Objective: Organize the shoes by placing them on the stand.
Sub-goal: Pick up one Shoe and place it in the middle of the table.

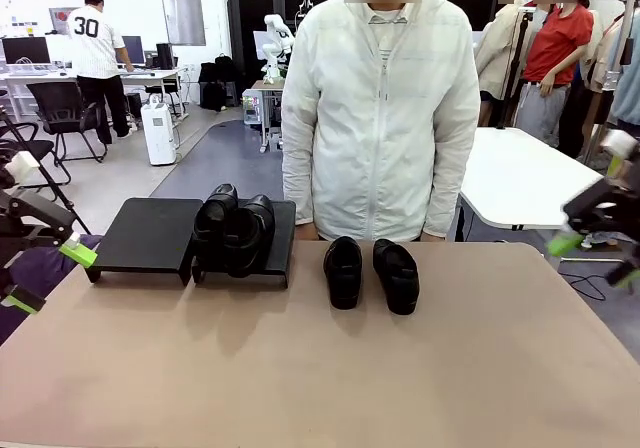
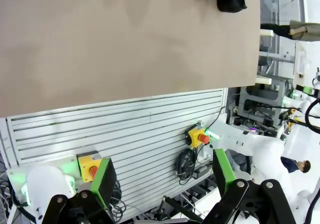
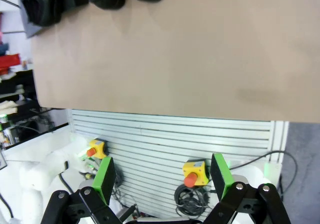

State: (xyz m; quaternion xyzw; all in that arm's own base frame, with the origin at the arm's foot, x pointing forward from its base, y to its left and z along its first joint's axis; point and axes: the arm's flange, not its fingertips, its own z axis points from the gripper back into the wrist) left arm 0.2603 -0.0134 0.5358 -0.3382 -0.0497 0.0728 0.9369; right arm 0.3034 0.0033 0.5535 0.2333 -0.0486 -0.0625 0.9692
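Wide open and empty, the left gripper (image 1: 50,277) and right gripper (image 1: 597,258) hang at the table's (image 1: 320,378) sides. Two shoes (image 1: 235,230) sit on the right stand (image 1: 284,236), maybe touching; two more shoes (image 1: 343,271) stand on the table.

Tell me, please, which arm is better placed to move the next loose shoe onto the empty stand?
Probably left: the left gripper, open, hangs beside the empty stand, and the loose shoes lie mid-table. The right gripper would have to reach past the loaded stand.
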